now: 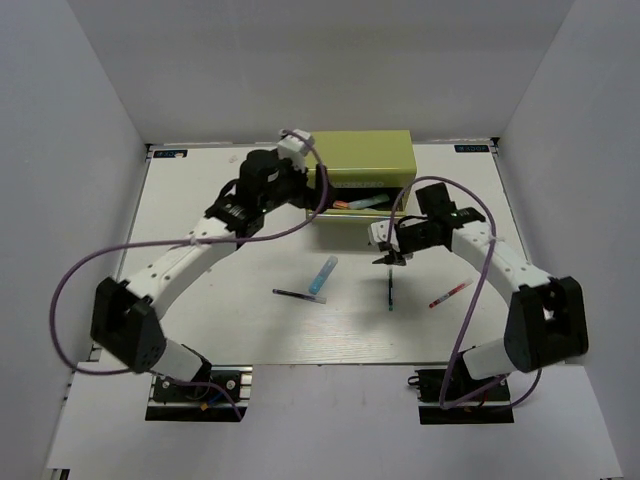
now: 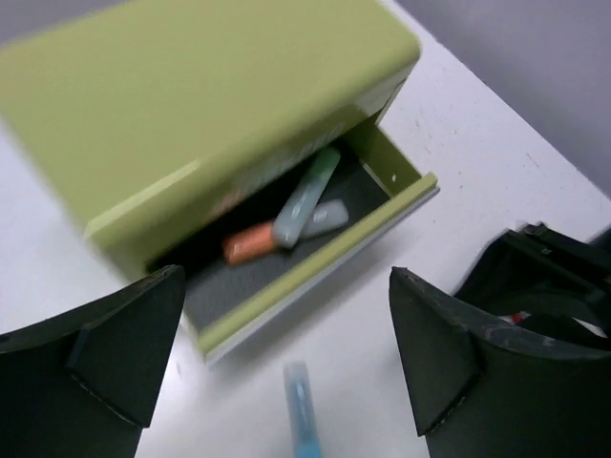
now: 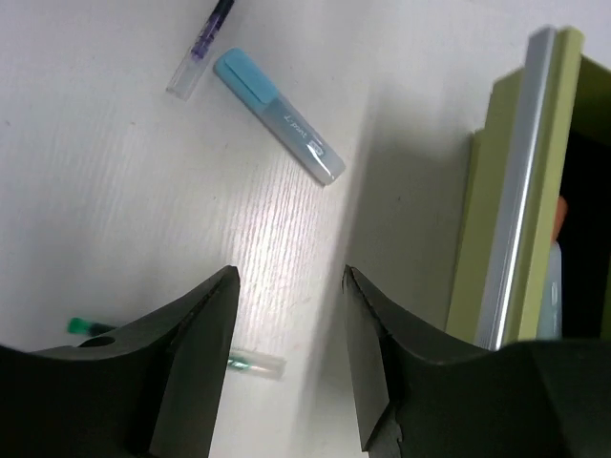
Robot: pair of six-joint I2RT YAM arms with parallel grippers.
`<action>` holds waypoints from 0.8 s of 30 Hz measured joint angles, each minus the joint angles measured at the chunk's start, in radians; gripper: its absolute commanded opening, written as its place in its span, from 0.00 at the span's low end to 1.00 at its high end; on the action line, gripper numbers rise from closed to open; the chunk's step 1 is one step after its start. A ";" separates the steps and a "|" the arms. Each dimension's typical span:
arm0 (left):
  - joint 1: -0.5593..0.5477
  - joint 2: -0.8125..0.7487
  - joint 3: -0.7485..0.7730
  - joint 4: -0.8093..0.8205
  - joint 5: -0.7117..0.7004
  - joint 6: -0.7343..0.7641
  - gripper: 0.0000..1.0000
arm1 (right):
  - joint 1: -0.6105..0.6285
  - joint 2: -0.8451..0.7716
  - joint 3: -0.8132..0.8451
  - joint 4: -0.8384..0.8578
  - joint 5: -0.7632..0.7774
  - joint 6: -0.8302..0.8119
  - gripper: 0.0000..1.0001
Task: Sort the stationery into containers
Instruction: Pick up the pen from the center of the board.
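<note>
Top external
- Chest [image 1: 360, 158]: at the middle of the tabletop's [image 1: 240, 335] far edge, its drawer [image 1: 366, 208] pulled out toward the near edge.
- Drawer contents: orange marker [image 1: 349, 204] and light-green marker [image 1: 373, 200] lying inside.
- Loose stationery: light-blue marker [image 1: 323, 277] and black pen [image 1: 296, 294] lie mid-table, their ends close together. The dark-green pen [image 1: 390, 290] and red pen [image 1: 451, 293] lie nearer the right edge.
- Right gripper [image 1: 385, 256]: hangs just in front of the drawer, above the dark-green pen.

Left wrist
- Left gripper [image 2: 284, 279]: jaws spread wide with nothing between them, poised over the drawer's front.
- Drawer: the orange marker touches the light-green one; the orange one's pale grey barrel passes underneath.
- Light-blue marker: on the tabletop, just in front of the drawer.

Right wrist
- Right gripper: jaws parted and holding nothing, bare tabletop showing in the gap.
- Dark-green pen: on the tabletop, partly hidden behind one finger.
- Light-blue marker, black pen: beyond the fingertips, apart from the drawer front.
</note>
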 measured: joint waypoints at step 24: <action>0.012 -0.753 -0.750 -0.452 -0.431 -0.949 1.00 | 0.464 0.590 0.459 -0.223 0.328 -0.322 0.56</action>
